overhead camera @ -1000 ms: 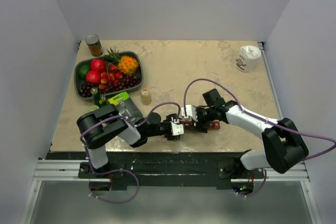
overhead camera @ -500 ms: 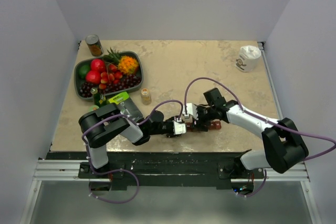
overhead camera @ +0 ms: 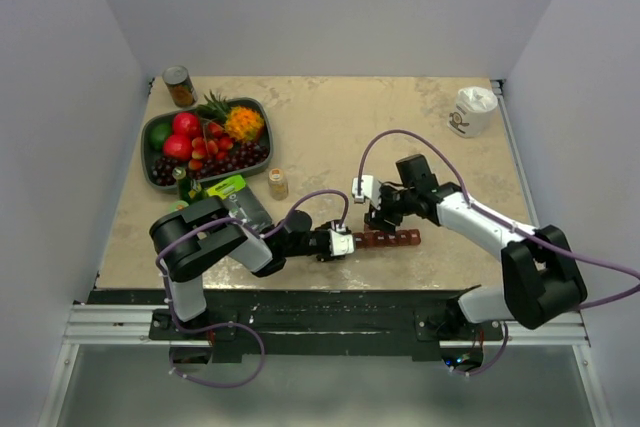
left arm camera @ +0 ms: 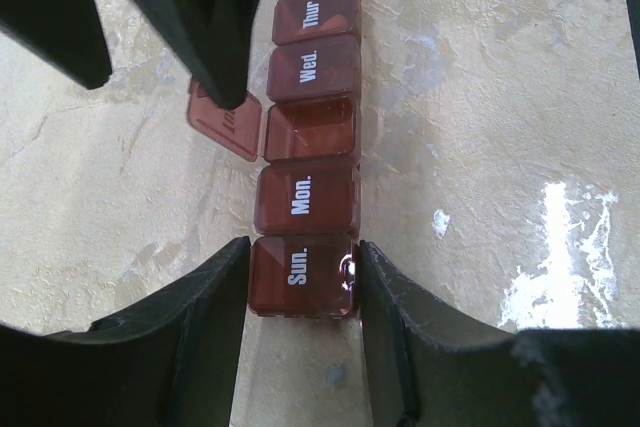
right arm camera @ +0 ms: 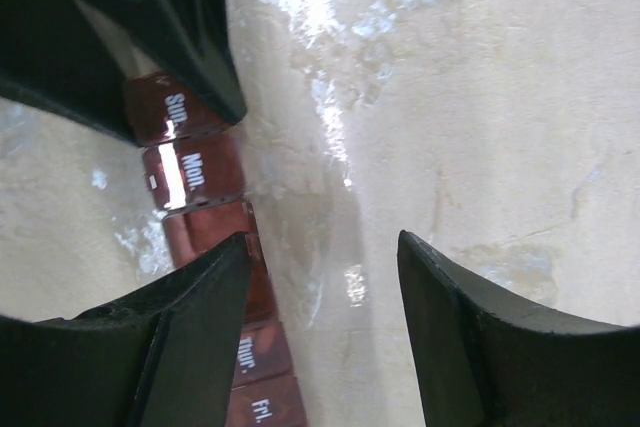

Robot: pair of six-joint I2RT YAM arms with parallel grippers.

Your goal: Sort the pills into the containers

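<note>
The containers are a dark red-brown strip of day compartments [overhead camera: 388,238] lying near the table's front edge. My left gripper [overhead camera: 349,243] is shut on its Sun. end [left arm camera: 300,275]. The third compartment [left arm camera: 311,130] stands open, its lid [left arm camera: 224,119] flipped to the left. My right gripper [overhead camera: 378,217] is open and empty, just behind the strip. In the right wrist view its fingers [right arm camera: 200,297] straddle bare table beside the strip [right arm camera: 195,175]. The pills show as a tan mass in a small clear bottle [overhead camera: 277,183] standing left of the arms' work area.
A grey-green fruit bowl [overhead camera: 158,125] and a metal can [overhead camera: 180,86] stand at the far left. A green packet [overhead camera: 227,187] lies by the bottle. A white cup [overhead camera: 472,110] stands at the far right.
My right gripper has lifted off the strip and moved back toward the far side. The left gripper keeps its hold on the Sun. end.
</note>
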